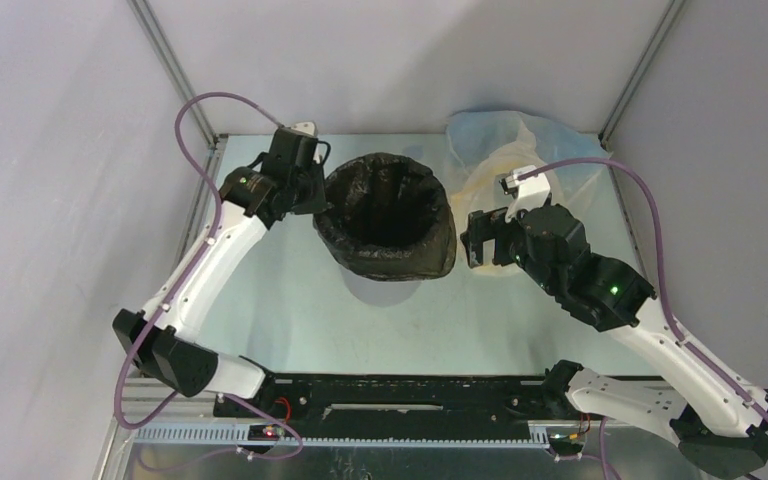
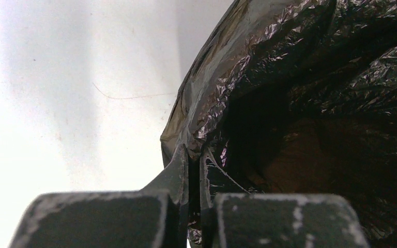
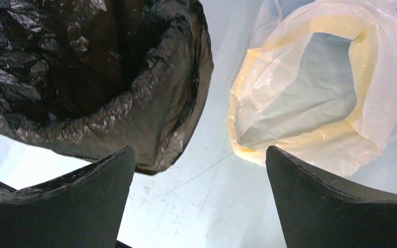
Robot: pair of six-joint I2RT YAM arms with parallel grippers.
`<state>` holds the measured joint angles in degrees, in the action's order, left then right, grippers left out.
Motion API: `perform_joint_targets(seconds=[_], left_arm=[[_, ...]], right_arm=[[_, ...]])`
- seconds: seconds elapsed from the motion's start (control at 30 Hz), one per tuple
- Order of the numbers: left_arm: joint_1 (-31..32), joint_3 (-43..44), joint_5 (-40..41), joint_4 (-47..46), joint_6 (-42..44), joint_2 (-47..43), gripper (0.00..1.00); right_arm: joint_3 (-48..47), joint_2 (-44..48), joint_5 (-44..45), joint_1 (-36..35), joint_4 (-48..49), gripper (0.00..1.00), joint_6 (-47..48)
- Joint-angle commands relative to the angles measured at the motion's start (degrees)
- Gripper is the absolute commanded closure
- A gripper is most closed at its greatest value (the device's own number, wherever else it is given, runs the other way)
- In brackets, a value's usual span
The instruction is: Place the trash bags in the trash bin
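While the black trash bag [image 1: 390, 215] stands open and bucket-shaped at mid-frame in the top view, the left gripper [image 1: 318, 198] is pinched tight on its left rim, a fold of film between its fingers. To its right, the right gripper [image 1: 475, 238] hangs spread wide, holding nothing, with a translucent yellowish bag [image 1: 520, 150] just behind it at upper right. Everything sits on a pale table [image 1: 310, 320] between plain grey walls [image 1: 60, 150].

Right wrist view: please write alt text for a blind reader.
The right gripper stands wide open at the bottom edge, holding nothing. Above it, a crinkled black trash bag gapes on the left and a translucent yellowish bag lies open on the right, with pale table between.
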<state>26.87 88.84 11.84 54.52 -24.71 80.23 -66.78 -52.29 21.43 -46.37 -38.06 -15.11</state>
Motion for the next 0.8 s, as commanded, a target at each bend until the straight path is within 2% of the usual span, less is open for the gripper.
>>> perform_joint_targets(seconds=[0.0, 0.17, 0.5, 0.6, 0.77], left_arm=[[-2.9, 3.8, 0.3, -2.7, 0.8, -0.3, 1.00], [-7.4, 3.6, -1.6, -5.7, -0.3, -0.3, 1.00], [-12.3, 6.0, -4.1, -10.2, -1.7, 3.8, 1.00], [-14.6, 7.4, -7.0, -10.1, -2.3, 5.5, 1.00], [-14.7, 6.7, -14.7, -13.3, -4.4, 7.1, 1.00]], right_arm=[[0.0, 0.8, 0.9, 0.1, 0.1, 0.00, -1.3], [2.0, 2.2, 4.8, 0.4, 0.5, 0.00, -3.4], [7.1, 4.7, 1.5, 3.9, 3.9, 0.00, -5.6], [7.2, 4.4, 1.3, 4.2, 3.6, 0.00, -5.6], [8.6, 4.7, 1.0, 5.1, 5.0, 0.00, -5.6]])
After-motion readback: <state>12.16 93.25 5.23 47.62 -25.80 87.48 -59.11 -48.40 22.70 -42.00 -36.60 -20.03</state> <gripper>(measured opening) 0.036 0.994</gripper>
